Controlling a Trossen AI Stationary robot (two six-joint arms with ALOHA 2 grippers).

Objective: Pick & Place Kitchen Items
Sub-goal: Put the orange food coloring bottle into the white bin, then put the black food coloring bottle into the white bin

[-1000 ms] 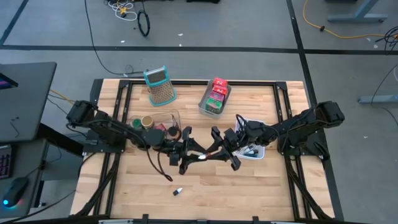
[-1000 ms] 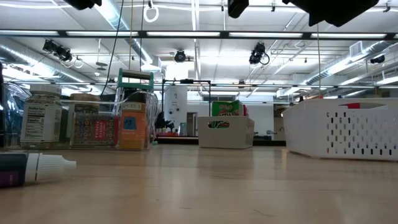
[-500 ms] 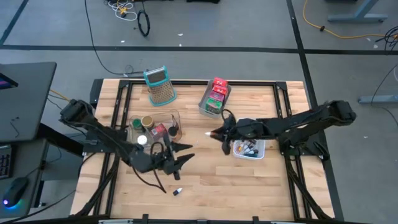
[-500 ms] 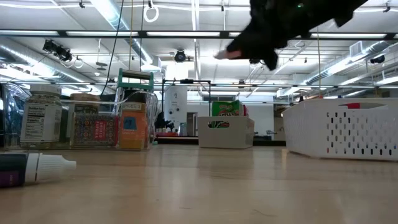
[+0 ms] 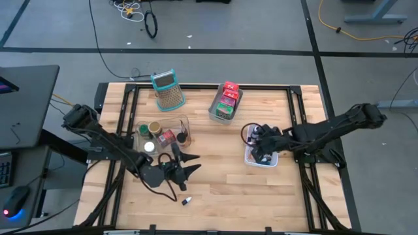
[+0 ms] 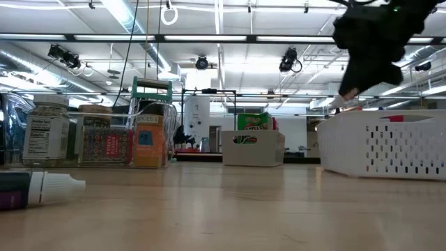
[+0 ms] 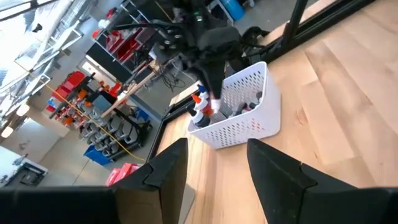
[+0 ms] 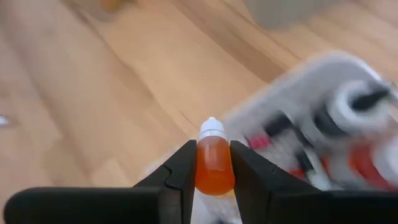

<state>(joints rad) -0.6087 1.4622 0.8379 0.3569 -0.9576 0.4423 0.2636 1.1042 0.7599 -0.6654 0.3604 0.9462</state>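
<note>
Table (image 5: 215, 176): pale wood planks, dark metal frame. 
Grater (image 5: 168, 91): perforated steel, teal handle, far left. 
Basket (image 5: 250, 158): white perforated plastic, rectangular, holding small bottles. 
Right gripper (image 8: 213, 167): above basket's edge, fingers clenched on orange bottle (image 8: 214, 163), translucent, rounded, white tip. 
Left gripper (image 5: 189, 166): fingers spread, empty, above bare wood. 
Dropper bottle (image 5: 186, 201): dark, white-capped, lying near front edge.

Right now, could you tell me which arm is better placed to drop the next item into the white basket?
The right. Its gripper grips a small orange bottle right above the white basket. The left gripper hangs open near the loose dropper bottle.
</note>
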